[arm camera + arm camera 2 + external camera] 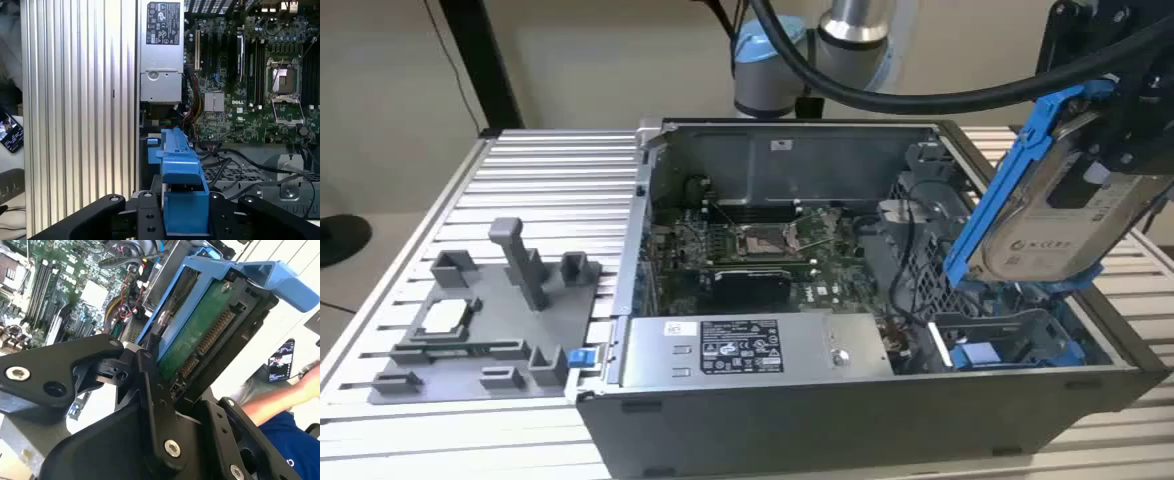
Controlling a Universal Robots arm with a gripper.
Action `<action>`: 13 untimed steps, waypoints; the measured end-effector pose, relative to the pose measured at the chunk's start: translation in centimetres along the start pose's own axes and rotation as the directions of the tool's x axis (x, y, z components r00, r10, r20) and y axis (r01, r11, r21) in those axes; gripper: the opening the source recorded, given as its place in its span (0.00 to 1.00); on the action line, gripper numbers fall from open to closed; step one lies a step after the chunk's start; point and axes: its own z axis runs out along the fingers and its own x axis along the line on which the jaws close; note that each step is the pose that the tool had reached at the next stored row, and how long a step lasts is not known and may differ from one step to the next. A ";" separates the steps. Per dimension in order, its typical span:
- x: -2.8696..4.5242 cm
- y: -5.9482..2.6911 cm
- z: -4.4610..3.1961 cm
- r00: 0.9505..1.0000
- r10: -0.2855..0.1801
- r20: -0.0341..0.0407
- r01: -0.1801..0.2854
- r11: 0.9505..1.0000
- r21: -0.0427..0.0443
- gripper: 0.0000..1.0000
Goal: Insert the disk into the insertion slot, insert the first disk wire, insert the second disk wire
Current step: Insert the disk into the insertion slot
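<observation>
Aloft, the disk (pixel 1051 215) is seen clamped in the gripper (pixel 1107 140) at the exterior view's right, tilted steeply on edge, with its bright blue carrier frame (pixel 998 185) turned toward the inside of the open computer case (pixel 854 425). The gripper is closed narrowly on the disk's upper end. In the second wrist view the black fingers (pixel 150 385) are shown pressed against the drive, whose green circuit board (pixel 187 337) and row of connector pins (pixel 215 332) are exposed. The insertion slot (pixel 1014 338), a grey metal bay with blue tabs at the case's near corner on the exterior view's right, lies just below the disk's lower end. The disk is held above the slot and has not been seated in it. The labelled power-supply box (pixel 740 350) is set along the case's near wall beside the slot, and the motherboard (pixel 747 250) is seen behind it. Dark cables (pixel 235 162) are draped inside the case in the first wrist view. A grey fixture tray (pixel 480 330) with upright posts rests on the ribbed aluminium table (pixel 547 170), well apart at the exterior view's left. A person's forearm (pixel 280 400) with a blue sleeve is caught past the table edge in the second wrist view.
</observation>
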 end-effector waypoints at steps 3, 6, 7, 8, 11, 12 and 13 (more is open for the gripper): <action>0.00 0.00 0.00 1.000 0.000 0.000 0.000 1.000 0.000 0.00; 0.00 0.00 0.00 1.000 0.000 0.000 0.000 1.000 0.000 0.00; 0.00 0.00 0.00 1.000 0.000 0.000 0.000 1.000 0.000 0.00; 0.00 0.00 0.00 1.000 0.000 0.000 0.000 1.000 0.000 0.00; 0.00 -0.01 0.06 1.000 0.000 0.000 0.000 1.000 0.000 0.00; 0.00 -0.02 0.10 1.000 0.000 0.000 0.000 1.000 0.000 0.00; 0.00 -0.05 0.15 1.000 0.000 0.000 0.000 1.000 0.000 0.00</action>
